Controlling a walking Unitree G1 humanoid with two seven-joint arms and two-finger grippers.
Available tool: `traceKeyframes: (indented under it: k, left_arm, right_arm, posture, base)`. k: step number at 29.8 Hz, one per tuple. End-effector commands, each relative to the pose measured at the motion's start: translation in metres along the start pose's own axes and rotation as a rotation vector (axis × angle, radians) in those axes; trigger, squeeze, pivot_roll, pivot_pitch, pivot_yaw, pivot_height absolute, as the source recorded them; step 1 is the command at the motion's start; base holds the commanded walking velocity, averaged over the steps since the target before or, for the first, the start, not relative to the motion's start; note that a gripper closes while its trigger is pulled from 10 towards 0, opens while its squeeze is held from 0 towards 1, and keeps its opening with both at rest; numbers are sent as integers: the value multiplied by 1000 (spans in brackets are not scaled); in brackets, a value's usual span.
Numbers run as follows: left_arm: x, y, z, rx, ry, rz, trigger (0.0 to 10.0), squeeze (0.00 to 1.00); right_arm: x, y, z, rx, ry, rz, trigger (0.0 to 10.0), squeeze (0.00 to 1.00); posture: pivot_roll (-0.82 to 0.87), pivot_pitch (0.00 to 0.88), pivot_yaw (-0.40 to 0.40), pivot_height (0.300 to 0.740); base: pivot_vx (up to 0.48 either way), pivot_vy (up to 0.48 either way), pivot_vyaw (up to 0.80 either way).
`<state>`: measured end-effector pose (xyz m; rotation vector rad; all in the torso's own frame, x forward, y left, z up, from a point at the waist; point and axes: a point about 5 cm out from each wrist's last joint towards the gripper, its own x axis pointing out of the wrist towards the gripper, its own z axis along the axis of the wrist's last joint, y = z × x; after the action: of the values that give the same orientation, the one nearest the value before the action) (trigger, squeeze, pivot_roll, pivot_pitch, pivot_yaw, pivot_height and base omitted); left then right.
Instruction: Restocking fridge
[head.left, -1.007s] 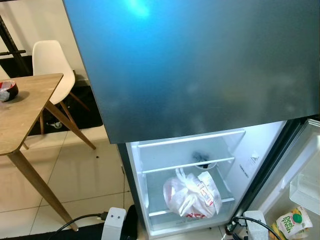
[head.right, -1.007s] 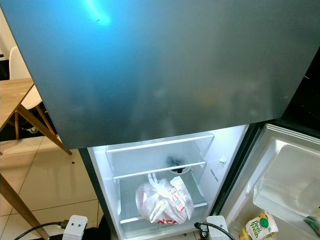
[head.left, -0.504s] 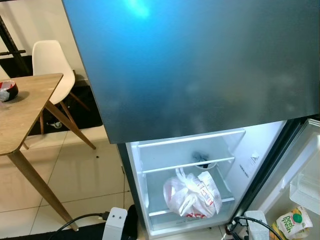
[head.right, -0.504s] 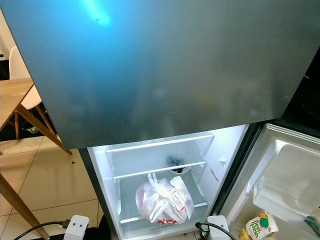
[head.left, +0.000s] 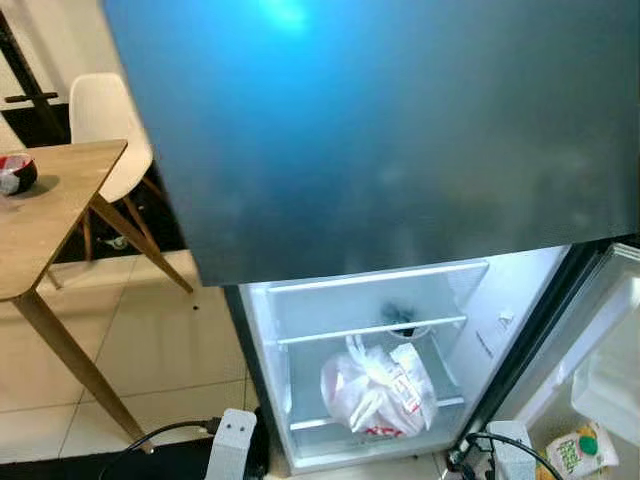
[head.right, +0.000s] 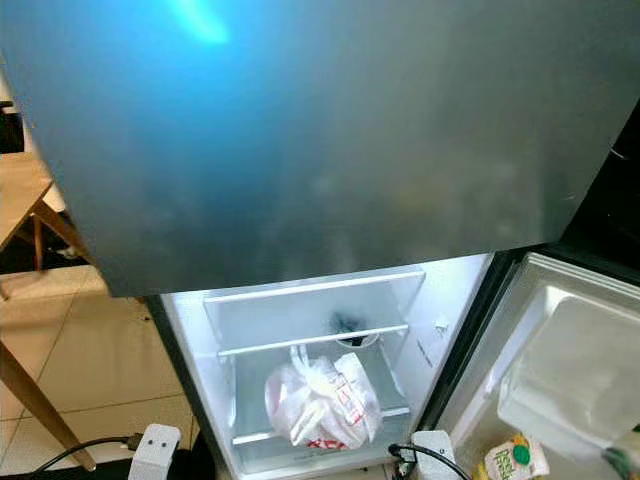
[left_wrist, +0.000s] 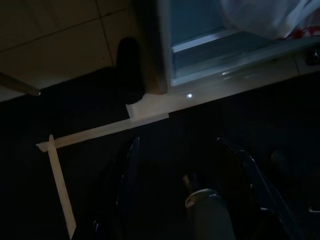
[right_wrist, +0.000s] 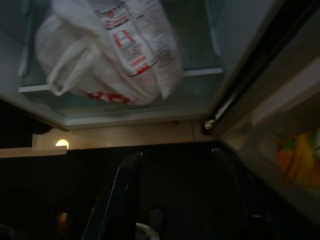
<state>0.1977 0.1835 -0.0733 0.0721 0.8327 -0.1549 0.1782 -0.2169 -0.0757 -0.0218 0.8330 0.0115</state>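
The fridge (head.left: 400, 130) stands before me, its dark grey upper door closed and its lit lower compartment (head.left: 375, 300) open. A white plastic bag (head.left: 375, 388) with red print lies on the lower glass shelf. Something small and dark (head.left: 400, 318) sits on the shelf above. A yellow-green carton (head.left: 567, 452) stands in the bin of the open lower door (head.right: 580, 370) at the right. My right gripper (right_wrist: 176, 156) hangs open low in front of the bag (right_wrist: 110, 50). Above the dark mat by the fridge's left corner, my left gripper (left_wrist: 177, 145) is open and holds nothing.
A wooden table (head.left: 50, 200) with a dark bowl (head.left: 15, 172) and a white chair (head.left: 105, 120) stand to the left on beige tiles. The white boxes (head.left: 232, 445) with black cables are parts of my two arms. Pale tape strips (left_wrist: 100, 131) cross the dark mat.
The whole picture has shifted a little and blurred, so the camera has moved. The bag and carton stay where they were.
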Motion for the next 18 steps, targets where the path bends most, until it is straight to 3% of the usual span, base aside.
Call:
traceKeyframes:
  k: [1,5,18]
  left_arm:
    - [-1,1,-2,-7,7,-1,10000,0]
    - [-1,3,-2,-9,3,0,10000,0]
    - [-2,5,0,-28,-25,3,10000,0]
  right_arm:
    - [0,-1,2,5,-18,-2,10000,0]
    - [0,0,2,6,-19,-1,10000,0]
    - [0,2,4,-2,-28,13,10000,0]
  posture:
    - [-52,8,39,740]
    - [-53,8,39,740]
    - [-54,9,38,740]
  base:
    - [0,-360,0]
    - [0,-355,0]
    - [0,0,0]
